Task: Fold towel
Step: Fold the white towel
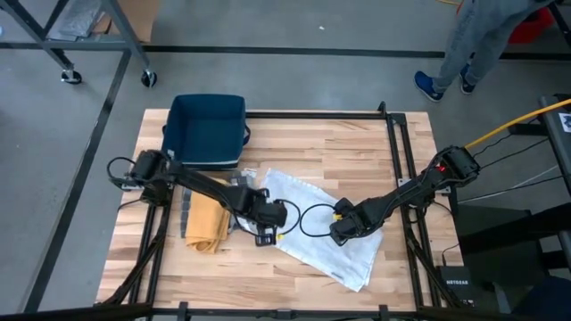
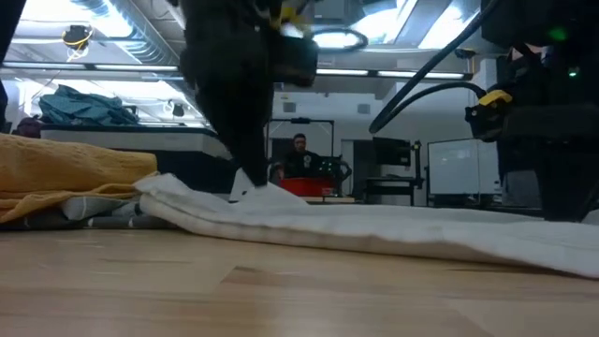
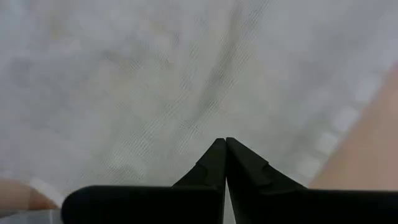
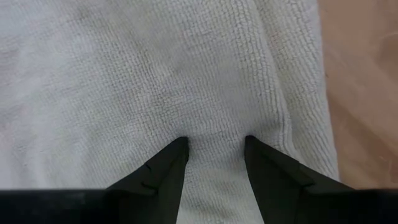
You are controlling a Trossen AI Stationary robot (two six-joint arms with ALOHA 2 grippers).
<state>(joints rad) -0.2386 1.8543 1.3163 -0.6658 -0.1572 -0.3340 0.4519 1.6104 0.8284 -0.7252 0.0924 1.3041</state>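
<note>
High view: you have one white towel (image 1: 332, 234) lying rumpled and slanted from the centre toward the lower right of the frame on the wooden table (image 1: 357, 143), one yellow cloth (image 1: 205, 223) bunched at centre left on a grey striped cloth (image 1: 186, 212), and one dark blue bin (image 1: 207, 129) at upper left; two arms, one person's legs (image 1: 473, 40) at the upper right edge. The left gripper (image 1: 265, 234) sits at the towel's left edge, the right gripper (image 1: 341, 234) over its middle. Low view: the towel (image 2: 393, 229) runs as a low ridge across the middle of the frame, the yellow cloth (image 2: 65, 173) stacked at left; one person (image 2: 299, 154) sits far back, centre. Left wrist view: the left gripper (image 3: 225, 149) is clenched, tips meeting, against white cloth (image 3: 155, 81); you cannot tell whether any fabric is actually pinched between them. Risk, as a judgement: if it has closed on nothing, or on a single thin layer, a lift would leave the edge behind or drag the towel toward the yellow pile. Right wrist view: the right gripper (image 4: 214, 149) is spread, released, tips pressing the towel (image 4: 155, 74) near its hem, bare wood at right of frame. If it closes here it may gather a mid-cloth bunch instead of an edge, giving a skewed fold; uneven pulls by the two arms would twist the cloth.
</note>
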